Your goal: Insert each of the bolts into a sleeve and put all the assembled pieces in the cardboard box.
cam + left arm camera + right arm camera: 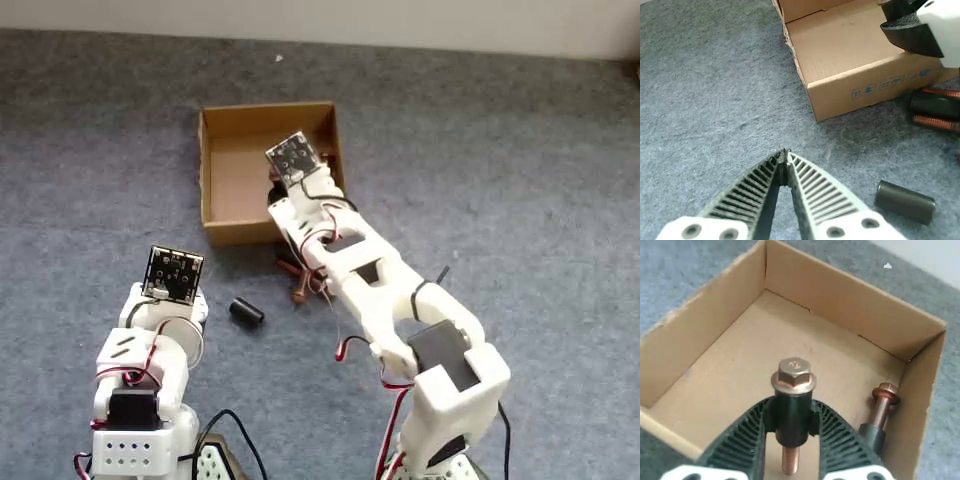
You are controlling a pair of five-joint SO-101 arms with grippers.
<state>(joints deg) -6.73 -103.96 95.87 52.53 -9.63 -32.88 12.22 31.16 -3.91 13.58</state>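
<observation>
My right gripper [792, 416] is shut on an assembled piece [793, 405], a copper bolt through a black sleeve, held upright above the floor of the cardboard box [735, 365]. A second assembled piece [880, 412] leans in the box corner by the wall. In the high view that arm [330, 235] stretches over the near right part of the cardboard box [235, 170]. My left gripper [785, 159] is shut and holds nothing, low over the carpet short of the box. A loose black sleeve [905, 201] [246, 312] lies beside it.
Loose copper bolts [937, 123] and another black sleeve [935, 105] lie on the carpet just outside the box's near wall [865, 90], under the right arm. Grey carpet spreads open to the left of the box and around the left arm.
</observation>
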